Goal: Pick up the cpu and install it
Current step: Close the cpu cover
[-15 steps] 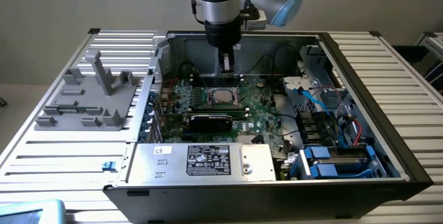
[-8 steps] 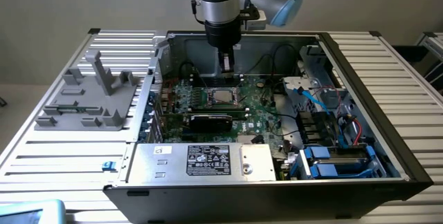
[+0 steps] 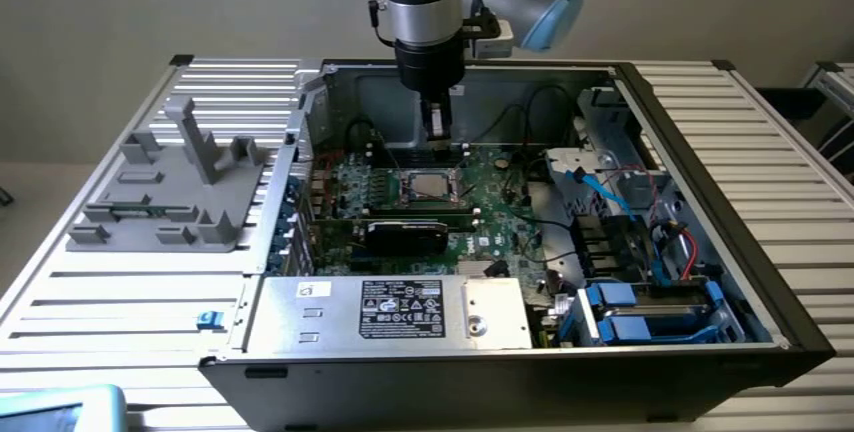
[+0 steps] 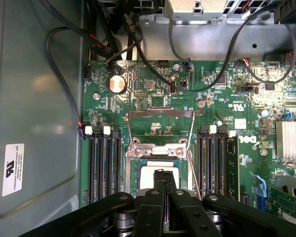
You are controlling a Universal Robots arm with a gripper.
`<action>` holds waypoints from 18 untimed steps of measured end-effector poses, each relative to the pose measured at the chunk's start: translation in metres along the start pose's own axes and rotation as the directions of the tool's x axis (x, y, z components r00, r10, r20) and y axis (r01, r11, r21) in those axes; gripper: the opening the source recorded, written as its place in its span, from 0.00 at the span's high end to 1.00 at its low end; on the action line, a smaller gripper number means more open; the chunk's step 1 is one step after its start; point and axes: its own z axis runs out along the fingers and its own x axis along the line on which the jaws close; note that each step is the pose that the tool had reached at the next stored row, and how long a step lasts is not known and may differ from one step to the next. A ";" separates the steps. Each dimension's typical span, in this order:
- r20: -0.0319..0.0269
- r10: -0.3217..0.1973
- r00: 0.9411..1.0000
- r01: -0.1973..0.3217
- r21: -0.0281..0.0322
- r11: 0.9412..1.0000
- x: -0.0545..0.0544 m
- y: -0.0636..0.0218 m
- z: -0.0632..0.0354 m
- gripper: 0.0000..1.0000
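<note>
Gripper (image 4: 164, 174) fingers clenched together, nothing between them, tips hanging over cpu (image 4: 147, 178). Exterior view, left to right: grey plastic fixture (image 3: 174, 187) on slatted table (image 3: 80, 302), 9 o'clock of open computer case (image 3: 787, 322); labelled silver box (image 3: 387, 312) at case's 6 o'clock edge; cpu lying flat in socket (image 3: 399, 187) (metal frame (image 4: 160, 126) tipped open), 6 o'clock of gripper; blue drive bays (image 3: 641, 317) at 4 o'clock of cpu.

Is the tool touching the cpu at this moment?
Apart. In the exterior view, a strip of motherboard shows between the tool and the cpu.
</note>
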 end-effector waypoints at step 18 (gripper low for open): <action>-0.002 -0.001 1.000 0.000 -0.072 0.997 0.000 -0.0124 0.0068 0.89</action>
